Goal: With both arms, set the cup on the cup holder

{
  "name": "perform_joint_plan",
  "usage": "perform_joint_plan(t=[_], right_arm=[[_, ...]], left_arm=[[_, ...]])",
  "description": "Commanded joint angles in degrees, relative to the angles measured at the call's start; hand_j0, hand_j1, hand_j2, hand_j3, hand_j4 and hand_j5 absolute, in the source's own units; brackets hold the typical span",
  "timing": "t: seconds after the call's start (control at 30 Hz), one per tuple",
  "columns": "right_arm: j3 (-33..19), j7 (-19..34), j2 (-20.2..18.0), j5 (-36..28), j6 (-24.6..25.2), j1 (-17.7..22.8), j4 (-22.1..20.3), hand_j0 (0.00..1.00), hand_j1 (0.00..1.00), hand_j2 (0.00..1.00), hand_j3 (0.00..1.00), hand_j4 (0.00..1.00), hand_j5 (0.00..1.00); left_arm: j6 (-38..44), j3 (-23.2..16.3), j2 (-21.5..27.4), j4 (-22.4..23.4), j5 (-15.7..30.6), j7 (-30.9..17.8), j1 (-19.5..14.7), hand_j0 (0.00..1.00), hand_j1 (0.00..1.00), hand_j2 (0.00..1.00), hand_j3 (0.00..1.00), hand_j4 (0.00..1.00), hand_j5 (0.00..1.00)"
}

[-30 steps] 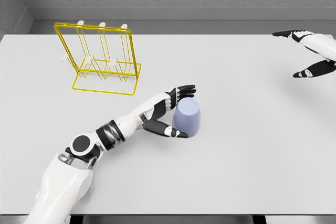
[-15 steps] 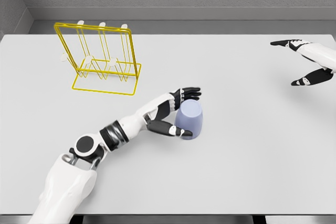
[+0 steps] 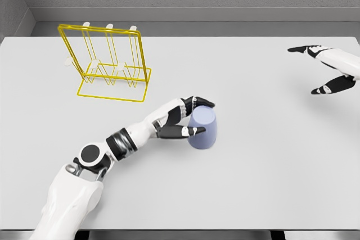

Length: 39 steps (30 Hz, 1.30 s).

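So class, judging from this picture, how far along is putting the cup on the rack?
Early. The left hand has closed on the lilac plastic cup, which sits on the white table. Lifting and placing it on the yellow wire rack remain. The right hand hovers open.

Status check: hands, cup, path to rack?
Left hand shut on pale blue cup, mid-table. Right hand open, far right. Yellow wire rack unobstructed.

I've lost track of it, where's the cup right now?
In the head view, the cup sits on the table near the middle, clasped by the left hand, right of the yellow cup holder.
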Motion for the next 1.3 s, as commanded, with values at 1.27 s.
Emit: perform_joint_plan(t=[1.27], right_arm=[[-0.4,-0.2,1.2,-0.3,0.1,-0.5,0.1,1.0,1.0,1.0,1.0,1.0,1.0]], left_arm=[[0.8,4.6,3.8,-5.6,1.7,0.1,-0.6,0.46,0.46,0.46,0.46,0.46,0.46]])
